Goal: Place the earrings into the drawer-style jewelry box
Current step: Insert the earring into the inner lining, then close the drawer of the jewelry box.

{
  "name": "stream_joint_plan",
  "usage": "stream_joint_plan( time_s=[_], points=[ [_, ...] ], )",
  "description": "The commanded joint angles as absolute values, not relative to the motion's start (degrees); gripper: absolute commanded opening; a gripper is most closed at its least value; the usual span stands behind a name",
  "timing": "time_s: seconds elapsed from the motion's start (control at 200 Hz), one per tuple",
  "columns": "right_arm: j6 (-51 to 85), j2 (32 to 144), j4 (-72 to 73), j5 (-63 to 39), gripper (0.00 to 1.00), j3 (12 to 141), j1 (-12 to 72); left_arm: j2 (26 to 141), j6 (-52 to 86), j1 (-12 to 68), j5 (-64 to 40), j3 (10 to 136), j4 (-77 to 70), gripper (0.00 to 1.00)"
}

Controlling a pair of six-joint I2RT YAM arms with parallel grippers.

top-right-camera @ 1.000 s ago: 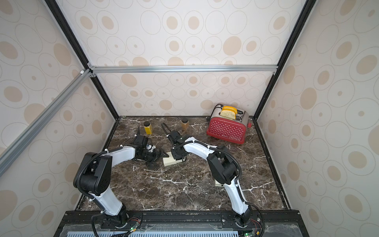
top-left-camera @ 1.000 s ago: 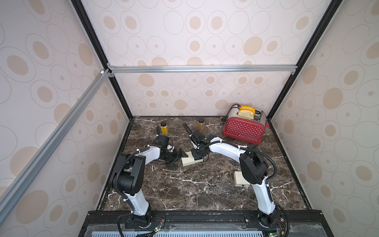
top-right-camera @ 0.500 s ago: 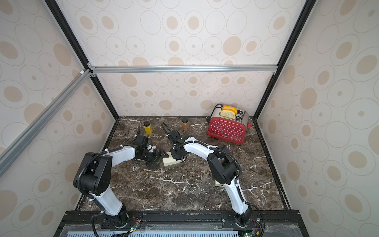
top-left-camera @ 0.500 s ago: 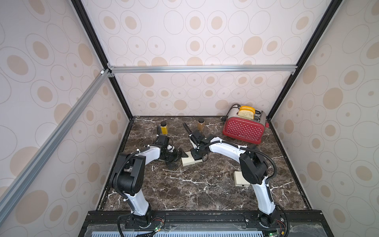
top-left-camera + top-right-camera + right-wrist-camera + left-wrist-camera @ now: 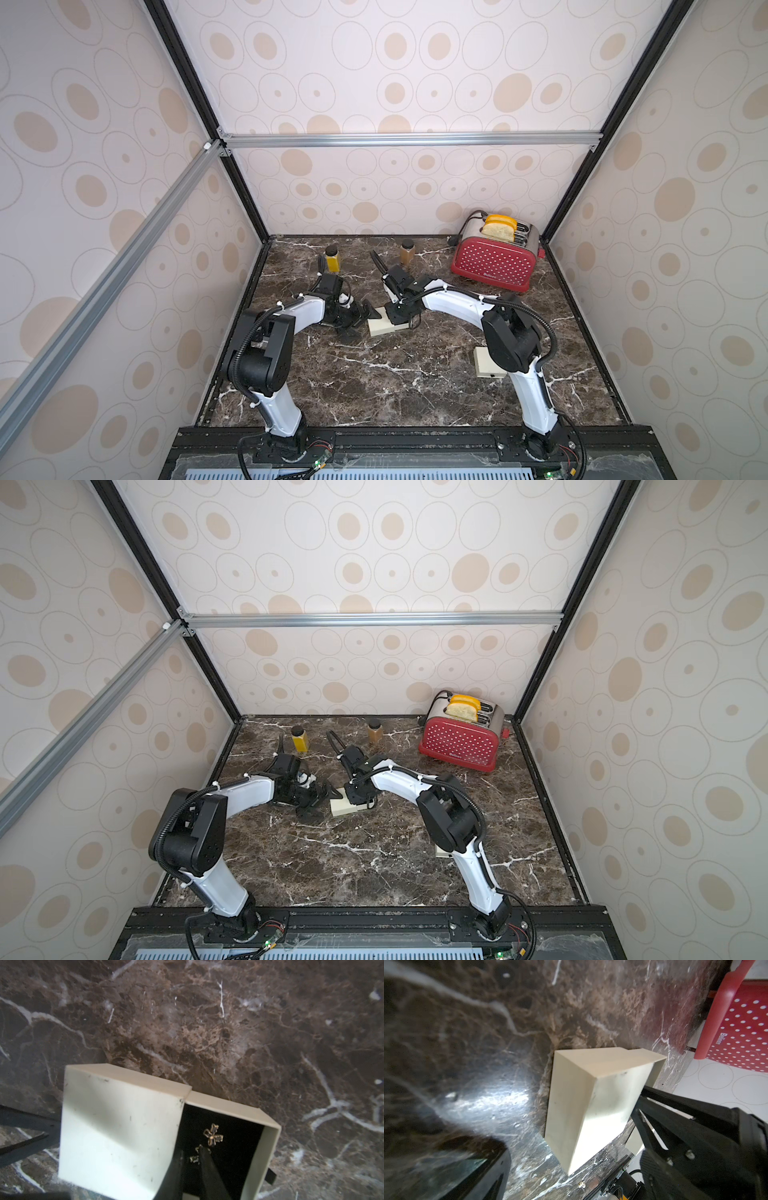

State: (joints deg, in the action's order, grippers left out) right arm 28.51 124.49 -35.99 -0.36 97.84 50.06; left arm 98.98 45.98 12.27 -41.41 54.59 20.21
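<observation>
The cream drawer-style jewelry box [image 5: 379,328] [image 5: 341,807] lies on the marble between both arms, its black-lined drawer [image 5: 239,1126] pulled out. One gold earring [image 5: 213,1136] rests on the lining. A second earring [image 5: 195,1157] lies right at my right gripper's [image 5: 192,1156] tips, which reach down into the drawer with a narrow gap between them. Whether they pinch it I cannot tell. My left gripper [image 5: 360,319] [image 5: 575,1136] is spread wide open at the sleeve's [image 5: 581,1095] closed end, its fingers [image 5: 25,1126] against that side.
A red dotted toaster [image 5: 494,259] with toast stands at the back right. Two small jars [image 5: 332,257] [image 5: 407,251] stand at the back. Another cream box [image 5: 484,361] sits beside the right arm. A tiny gold speck [image 5: 581,1184] lies on the marble near the box.
Both arms stay where they were. The right gripper's jaws have drawn slightly closer together inside the drawer.
</observation>
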Motion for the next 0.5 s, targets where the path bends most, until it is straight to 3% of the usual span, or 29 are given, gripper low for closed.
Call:
stream_joint_plan(
  time_s=[0.0, 0.496],
  points=[
    [29.1, 126.1, -36.8, -0.2, 0.18, 96.7, 50.3, 99.2, 45.2, 12.8, -39.5, 54.1, 21.3, 0.99],
    [28.0, 118.9, -39.5, 2.0, 0.21, 97.8, 50.3, 98.7, 44.9, 12.8, -39.1, 54.3, 21.8, 0.99]
  ],
)
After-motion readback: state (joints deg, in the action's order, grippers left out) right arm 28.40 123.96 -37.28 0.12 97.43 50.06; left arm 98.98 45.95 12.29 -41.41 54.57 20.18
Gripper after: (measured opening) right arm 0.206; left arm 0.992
